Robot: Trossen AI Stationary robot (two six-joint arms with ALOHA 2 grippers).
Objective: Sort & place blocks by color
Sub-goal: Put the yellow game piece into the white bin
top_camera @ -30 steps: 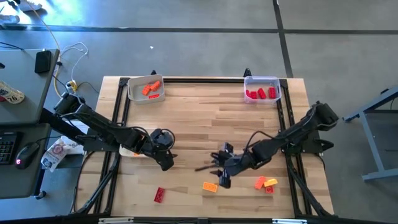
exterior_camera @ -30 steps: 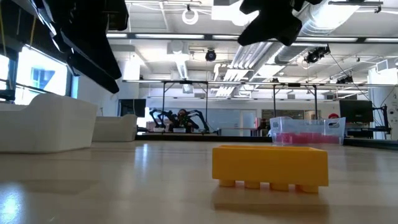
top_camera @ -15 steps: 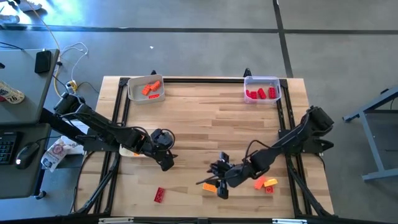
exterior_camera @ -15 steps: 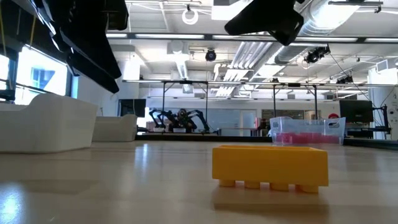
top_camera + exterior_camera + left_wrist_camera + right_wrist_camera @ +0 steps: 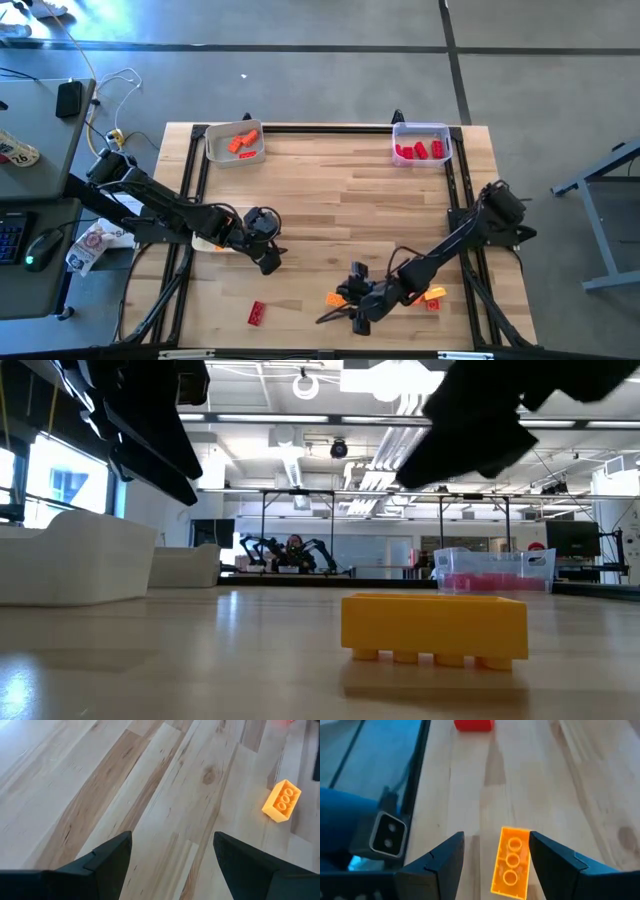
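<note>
My right gripper (image 5: 352, 303) is low over the table near its near edge, open. In the right wrist view its fingers (image 5: 495, 842) stand on either side of an orange studded block (image 5: 512, 862), which lies flat on the wood (image 5: 336, 298); I cannot tell whether they touch it. A red block (image 5: 257, 313) lies farther left (image 5: 473, 724). Orange, yellow and red blocks (image 5: 428, 296) lie to the right. My left gripper (image 5: 263, 252) waits open at mid-left (image 5: 172, 840), with a yellow-orange block (image 5: 282, 801) ahead of it.
A white tray (image 5: 235, 143) with orange blocks sits at the far left, and a clear tray (image 5: 421, 146) with red blocks at the far right (image 5: 492, 570). A yellow block (image 5: 434, 625) lies close to the low camera. Black frame rails (image 5: 192, 180) run along the table's edges.
My right gripper has moved toward the table's near edge and slightly left, coming down over the orange block, which now lies between its open fingers. The block itself has stayed in place.
</note>
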